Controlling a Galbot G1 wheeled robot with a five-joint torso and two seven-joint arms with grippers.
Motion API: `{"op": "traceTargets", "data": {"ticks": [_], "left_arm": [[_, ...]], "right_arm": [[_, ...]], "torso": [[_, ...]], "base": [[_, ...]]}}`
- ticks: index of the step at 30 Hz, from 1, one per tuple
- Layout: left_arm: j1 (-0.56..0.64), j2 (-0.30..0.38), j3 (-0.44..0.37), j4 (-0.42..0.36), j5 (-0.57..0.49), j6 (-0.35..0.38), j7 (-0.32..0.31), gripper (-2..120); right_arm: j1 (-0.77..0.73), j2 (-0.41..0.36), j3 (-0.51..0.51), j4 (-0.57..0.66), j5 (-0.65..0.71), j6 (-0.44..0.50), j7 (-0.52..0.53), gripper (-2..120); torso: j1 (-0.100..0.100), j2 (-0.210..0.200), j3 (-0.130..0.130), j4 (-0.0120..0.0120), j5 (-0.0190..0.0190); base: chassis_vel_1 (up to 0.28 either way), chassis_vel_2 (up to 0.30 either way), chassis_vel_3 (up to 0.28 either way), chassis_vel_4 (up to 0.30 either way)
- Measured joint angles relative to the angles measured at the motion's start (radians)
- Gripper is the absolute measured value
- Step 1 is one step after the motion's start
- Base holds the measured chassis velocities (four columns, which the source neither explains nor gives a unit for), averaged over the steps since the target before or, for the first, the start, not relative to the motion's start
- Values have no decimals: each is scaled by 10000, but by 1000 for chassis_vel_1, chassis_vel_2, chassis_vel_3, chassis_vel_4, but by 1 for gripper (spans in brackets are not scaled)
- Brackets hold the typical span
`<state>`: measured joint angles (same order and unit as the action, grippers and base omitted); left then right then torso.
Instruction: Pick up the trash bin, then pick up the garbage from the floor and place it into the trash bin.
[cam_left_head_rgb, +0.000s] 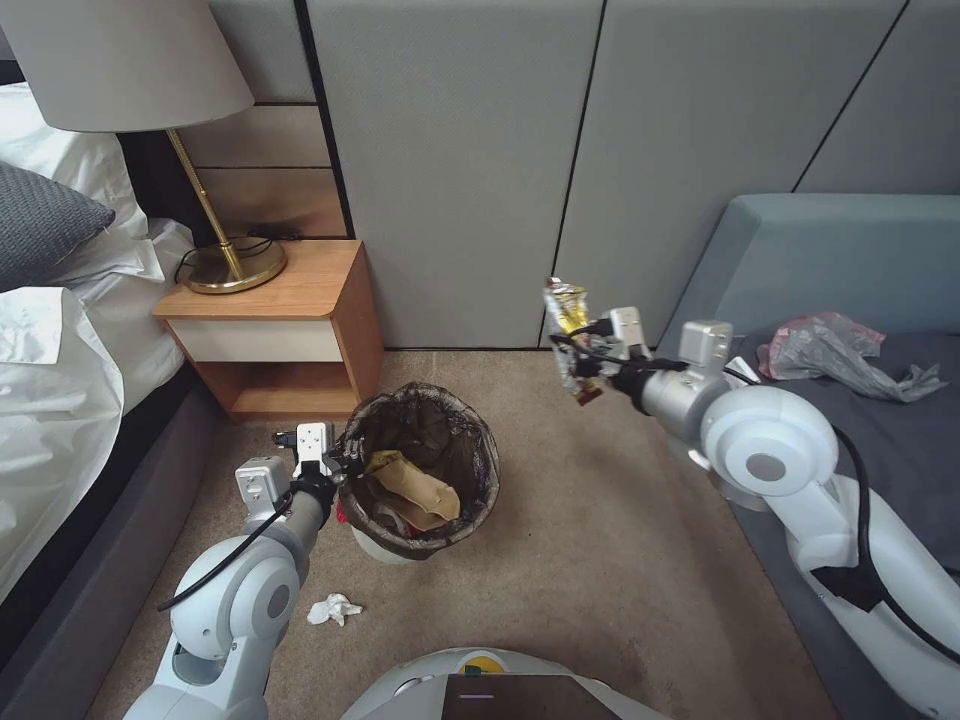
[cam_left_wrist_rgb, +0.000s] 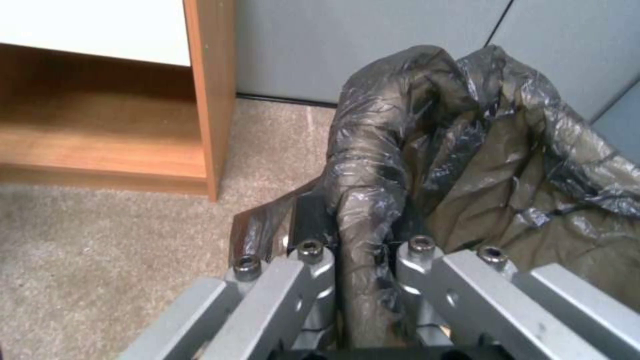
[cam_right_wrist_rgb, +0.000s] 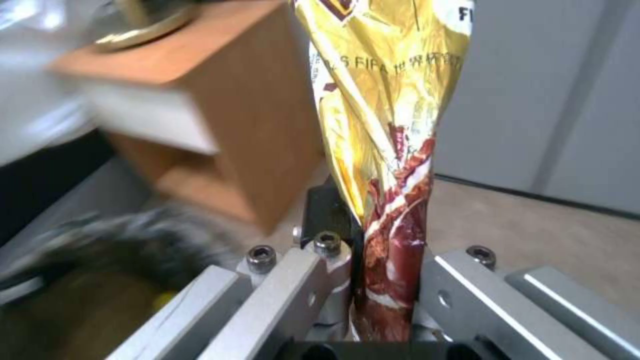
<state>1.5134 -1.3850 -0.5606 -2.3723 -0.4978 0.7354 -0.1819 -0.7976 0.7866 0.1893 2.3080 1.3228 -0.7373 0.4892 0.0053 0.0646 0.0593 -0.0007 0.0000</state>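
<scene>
One wad of white tissue (cam_left_head_rgb: 334, 609) lies on the carpet (cam_left_head_rgb: 620, 560) at the lower left of the head view, just beside the left arm and a little short of the trash bin (cam_left_head_rgb: 420, 470). The left gripper (cam_left_head_rgb: 335, 463) is clamped on the bin's near-left rim; in the left wrist view its fingers (cam_left_wrist_rgb: 313, 265) pinch a fold of the dark bag liner (cam_left_wrist_rgb: 467, 165) between them. The bin sits left of centre in the head view, its white wall showing below the liner, and inside it lie a tan paper bag (cam_left_head_rgb: 425, 488) and a scrap of yellow. To the right and higher in the frame, the right gripper (cam_left_head_rgb: 583, 365) is closed on a yellow wrapper (cam_left_head_rgb: 568, 335), which it holds above the carpet, off to the right of the bin. In the right wrist view the wrapper (cam_right_wrist_rgb: 387, 125) stands up from between the closed fingers (cam_right_wrist_rgb: 327, 250), yellow above and red and white where it is gripped. Farther off, a wooden nightstand (cam_left_head_rgb: 275, 315) with a brass lamp (cam_left_head_rgb: 225, 250) stands at the upper left beside a bed (cam_left_head_rgb: 60, 330), a grey sofa (cam_left_head_rgb: 850, 270) carries a crumpled plastic bag (cam_left_head_rgb: 840, 350) at the right, and grey wall panels (cam_left_head_rgb: 480, 150) fill the top.
</scene>
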Motion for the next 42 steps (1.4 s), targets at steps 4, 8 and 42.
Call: {"op": "traceTargets", "data": {"ticks": [4, 8, 42], "left_arm": [[-22, -18, -2, 22, 5, 0, 0, 5], [-22, -14, -78, 24, 5, 0, -6, 5], [-119, -130, -110, -97, 125, 0, -86, 5]], "right_arm": [[1510, 113, -1963, -160, 194, 7, 220, 0], [2300, 453, -3449, -556, 106, 8, 288, 0], [2409, 2274, -6385, -2944, -579, 289, 630, 3]], "torso": [[0, 0, 0, 5, -4], [0, 0, 1, 6, -3], [1, 0, 0, 2, -1]], "base": [[0, 0, 0, 0], [0, 0, 0, 0], [0, 0, 0, 0]]}}
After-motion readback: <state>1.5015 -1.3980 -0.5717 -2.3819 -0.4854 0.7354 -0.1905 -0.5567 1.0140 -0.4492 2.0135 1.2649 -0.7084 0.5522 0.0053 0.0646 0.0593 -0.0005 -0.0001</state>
